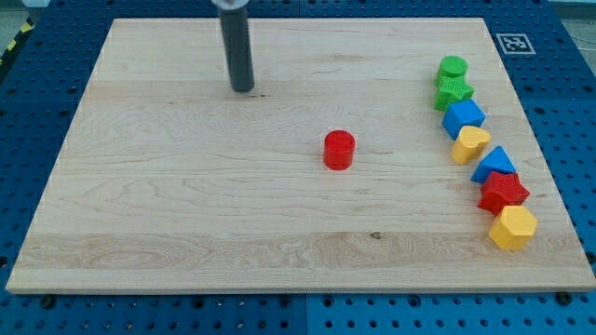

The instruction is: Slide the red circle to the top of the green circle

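The rod's tip [242,89] rests on the wooden surface [168,214] near the view's top, left of centre, touching no block; this tool is a bare rod with nothing to open or close, so it clamps nothing. The red circle [339,150] sits alone near the middle of the surface, down and to the view's right of the tip and well apart from it. The green circle [453,67] heads a curved row along the view's right edge, up and right of the red one. To drive red that way, I'd judge the tip must first swing round to its lower-left side. Counting: two green, two blue, two yellow and two red blocks, eight in all.
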Controlling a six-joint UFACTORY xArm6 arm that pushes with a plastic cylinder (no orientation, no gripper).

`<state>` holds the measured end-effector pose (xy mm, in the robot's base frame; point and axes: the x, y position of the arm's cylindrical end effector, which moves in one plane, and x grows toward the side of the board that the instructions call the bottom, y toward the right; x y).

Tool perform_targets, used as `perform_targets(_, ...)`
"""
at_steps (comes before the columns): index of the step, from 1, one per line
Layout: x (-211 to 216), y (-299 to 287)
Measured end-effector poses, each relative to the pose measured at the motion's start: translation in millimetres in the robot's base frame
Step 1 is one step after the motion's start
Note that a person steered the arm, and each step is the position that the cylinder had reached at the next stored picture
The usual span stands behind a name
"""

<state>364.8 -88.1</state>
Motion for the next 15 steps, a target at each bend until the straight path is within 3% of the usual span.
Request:
perform_targets(2,48,41)
perform_targets(3,98,60)
perform_targets(5,158,99)
perform_targets(9,97,154)
perform_targets(11,72,148)
perform_targets(13,75,146)
perform_targets(15,35,133)
